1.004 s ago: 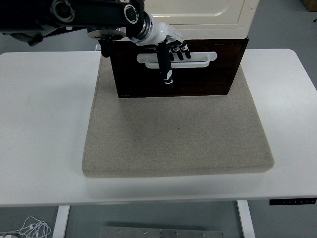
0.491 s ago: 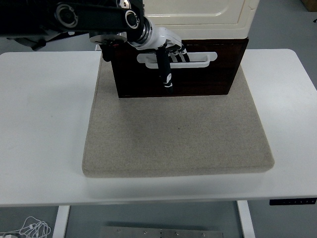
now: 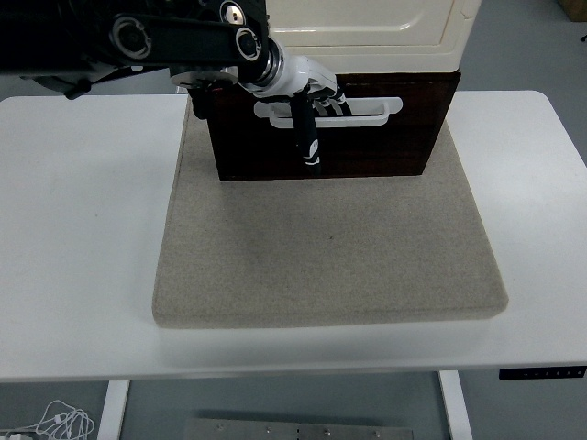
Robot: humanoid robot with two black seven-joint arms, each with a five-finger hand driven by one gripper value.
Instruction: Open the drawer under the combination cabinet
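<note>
Head view: from nine o'clock the left hand (image 3: 307, 92) reaches in, fingers hooked into the white handle (image 3: 367, 110) of the dark drawer (image 3: 385, 142) at twelve o'clock on the mat (image 3: 321, 257). Best pull straight toward six o'clock, keeping fingers curled.

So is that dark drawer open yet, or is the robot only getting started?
Reaching is done: the left robot hand has its fingers hooked into the white slotted handle of the dark brown wooden drawer, beneath the cream cabinet. Whether it has slid out at all is hard to tell. Pulling it over the beige mat remains.
</note>
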